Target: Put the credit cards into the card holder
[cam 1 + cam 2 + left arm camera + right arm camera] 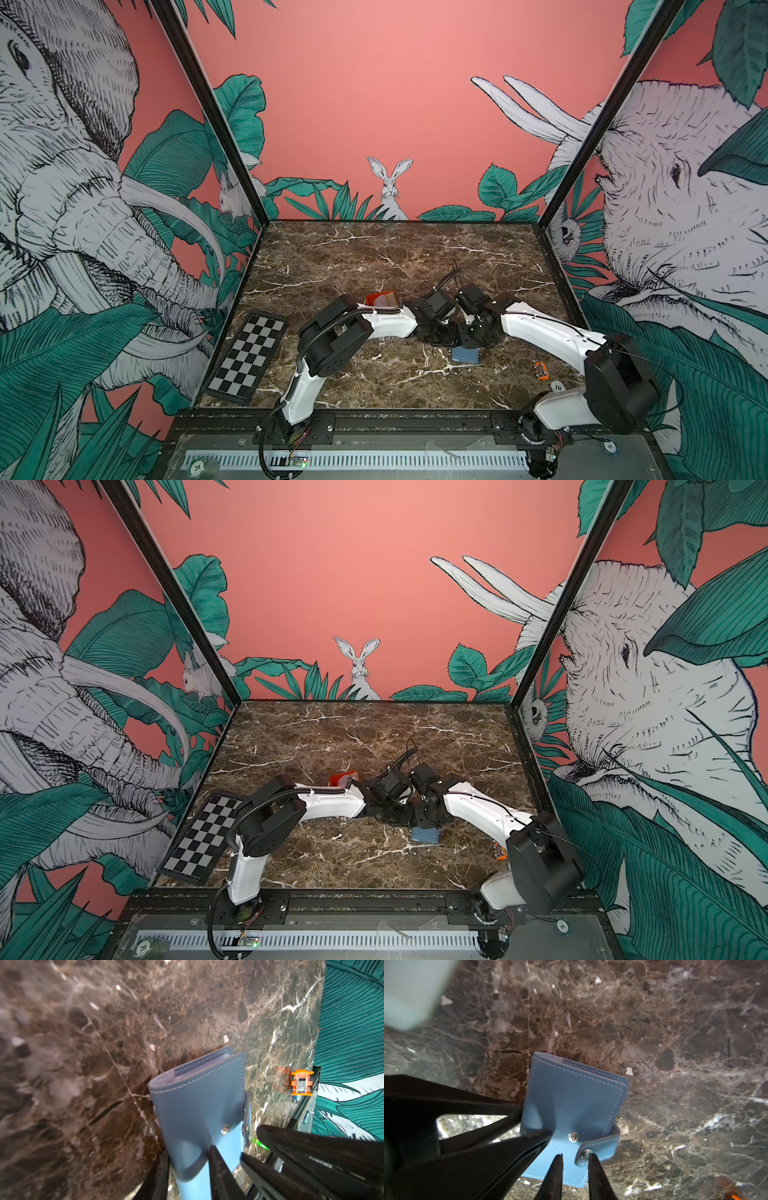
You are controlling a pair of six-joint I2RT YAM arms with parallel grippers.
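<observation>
Card holder (197, 1103) — inside the left gripper (188, 1150)

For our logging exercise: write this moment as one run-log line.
left gripper: shut on card holder | right gripper: at snap tab, grip unclear | credit cards: apart from holder

"10" printed on a small white round chip (557, 387) lying near the front right corner of the table (374, 257). "20" printed on a greenish round chip (196, 468) on the grey front ledge (415, 444), legible in both top views.
</observation>
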